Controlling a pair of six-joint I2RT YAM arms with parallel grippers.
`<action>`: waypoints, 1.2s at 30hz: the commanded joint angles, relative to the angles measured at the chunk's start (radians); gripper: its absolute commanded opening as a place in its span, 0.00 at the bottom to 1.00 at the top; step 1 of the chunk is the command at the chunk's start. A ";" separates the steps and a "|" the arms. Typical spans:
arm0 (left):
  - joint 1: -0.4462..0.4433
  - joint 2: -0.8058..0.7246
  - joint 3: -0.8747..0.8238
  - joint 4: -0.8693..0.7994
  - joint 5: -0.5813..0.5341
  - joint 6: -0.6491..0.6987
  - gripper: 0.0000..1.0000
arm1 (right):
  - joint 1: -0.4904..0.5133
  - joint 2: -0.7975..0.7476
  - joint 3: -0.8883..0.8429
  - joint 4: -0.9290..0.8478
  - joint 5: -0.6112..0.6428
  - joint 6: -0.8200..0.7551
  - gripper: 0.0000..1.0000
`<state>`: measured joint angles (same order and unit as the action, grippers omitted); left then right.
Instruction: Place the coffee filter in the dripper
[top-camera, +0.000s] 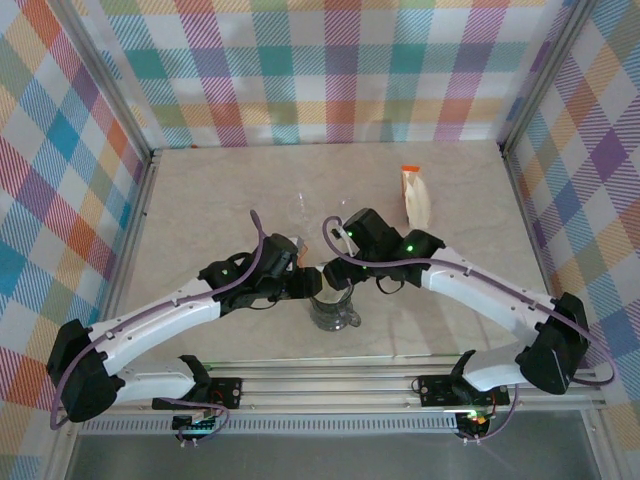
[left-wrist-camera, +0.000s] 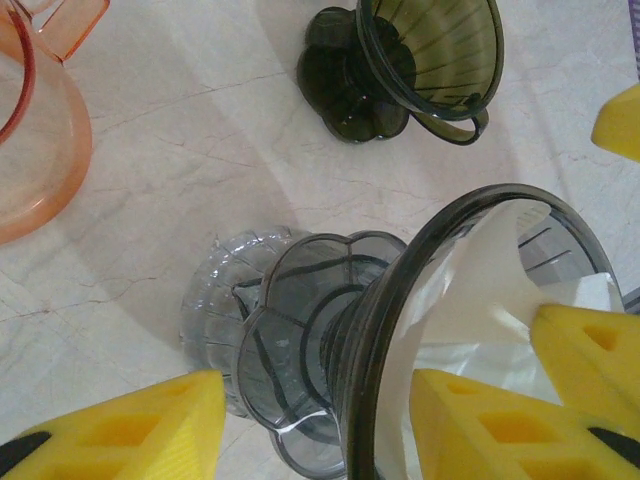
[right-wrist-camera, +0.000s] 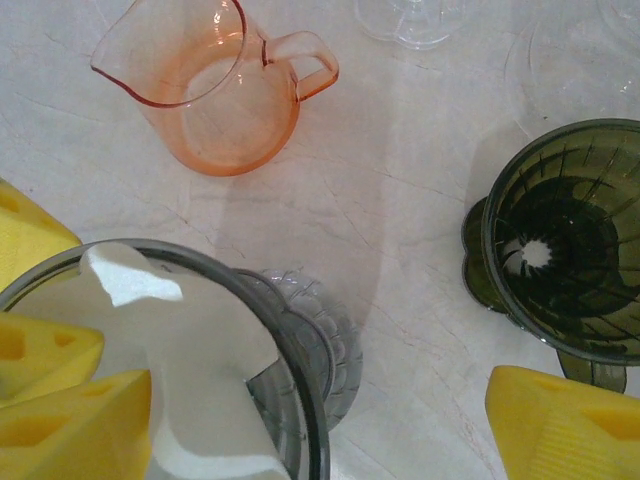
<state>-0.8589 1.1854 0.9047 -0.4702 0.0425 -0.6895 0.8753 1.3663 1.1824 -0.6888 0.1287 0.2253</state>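
The dripper (left-wrist-camera: 300, 340) stands on the tabletop (left-wrist-camera: 160, 190) with the filter (left-wrist-camera: 480, 290) in it. The left jaws straddle its wall, one finger (left-wrist-camera: 480, 430) inside over the filter, the other finger outside. The right jaws straddle it likewise from the opposite side. Ahead of the right jaws, a second dripper (right-wrist-camera: 560, 240) sits beyond the outer finger and a pitcher (right-wrist-camera: 215, 100) beyond the inner one, both apart from the first.

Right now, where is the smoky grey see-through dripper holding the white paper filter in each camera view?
Top external: the smoky grey see-through dripper sits just below centre.
Left wrist: the dripper is at lower right.
Right wrist: the dripper is at bottom left.
Shared wrist-view landmark: the dark green ribbed dripper, top centre for the left wrist, right edge for the right.
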 joint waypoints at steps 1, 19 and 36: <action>0.003 0.010 -0.013 0.015 0.013 -0.009 0.51 | -0.009 0.013 0.026 0.018 -0.016 -0.005 0.82; 0.003 0.005 -0.054 0.032 0.037 -0.037 0.45 | -0.017 0.022 0.014 -0.040 0.149 0.077 0.72; 0.001 0.012 -0.036 0.041 0.045 -0.047 0.52 | -0.015 -0.131 -0.030 0.041 0.076 0.069 0.82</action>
<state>-0.8589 1.1976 0.8680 -0.4164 0.0708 -0.7292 0.8631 1.2720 1.1656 -0.6704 0.2199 0.2886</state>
